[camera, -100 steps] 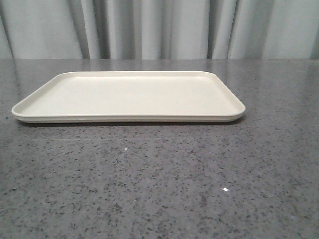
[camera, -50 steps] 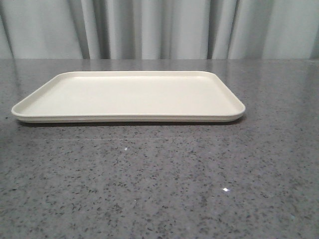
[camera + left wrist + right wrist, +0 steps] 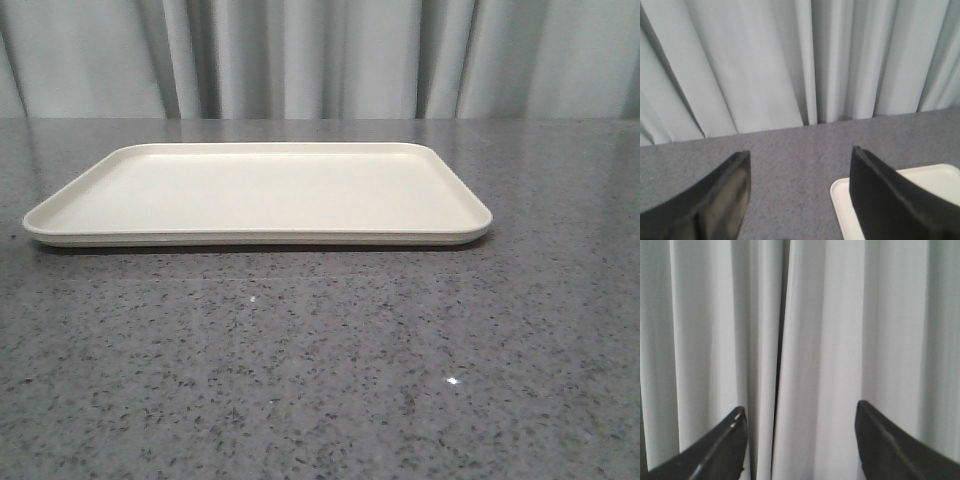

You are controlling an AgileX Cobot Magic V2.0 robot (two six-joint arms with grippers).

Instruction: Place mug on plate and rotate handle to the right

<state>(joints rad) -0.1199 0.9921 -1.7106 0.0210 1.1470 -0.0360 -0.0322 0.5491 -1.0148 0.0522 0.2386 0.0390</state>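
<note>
The cream rectangular plate [image 3: 258, 192] lies flat on the grey speckled table, with nothing on it. The mug and its handle are out of view in every frame. In the left wrist view my left gripper [image 3: 799, 156] is open above bare table, and a corner of the plate [image 3: 842, 200] shows beside one finger. My right gripper [image 3: 800, 412] is open too, with only curtain behind its black fingers. Neither gripper appears in the front view.
The grey speckled table [image 3: 320, 370] stretches from the plate to the front edge of the view. A pale pleated curtain [image 3: 320, 55] hangs along the back of the table.
</note>
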